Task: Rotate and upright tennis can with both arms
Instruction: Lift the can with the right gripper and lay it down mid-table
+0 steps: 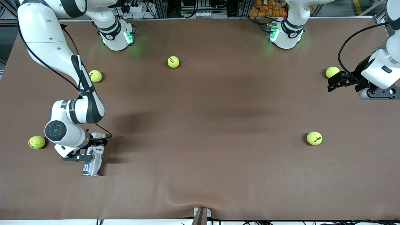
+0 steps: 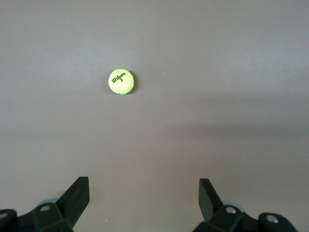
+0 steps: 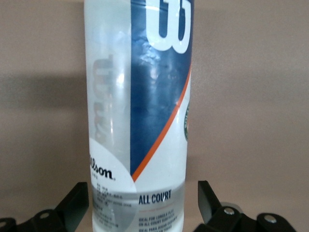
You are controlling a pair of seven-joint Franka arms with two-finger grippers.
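Note:
The tennis can (image 1: pixel 93 159) lies on its side on the brown table, toward the right arm's end and near the front camera. It is a clear tube with a white and dark-blue label (image 3: pixel 145 96). My right gripper (image 1: pixel 95 146) is low over the can's end that lies farther from the front camera. It is open, with one finger on each side of the tube (image 3: pixel 143 193) and a small gap at each. My left gripper (image 1: pixel 335 82) hangs open over the table at the left arm's end, with only bare table between its fingers (image 2: pixel 144 191).
Several yellow-green tennis balls lie scattered: one (image 1: pixel 37 142) beside the right arm's wrist, one (image 1: pixel 95 76) under its forearm, one (image 1: pixel 173 62) near the bases, one (image 1: pixel 332 72) by the left gripper, one (image 1: pixel 314 138) toward the left arm's end of the table. The left wrist view shows a ball (image 2: pixel 120 81).

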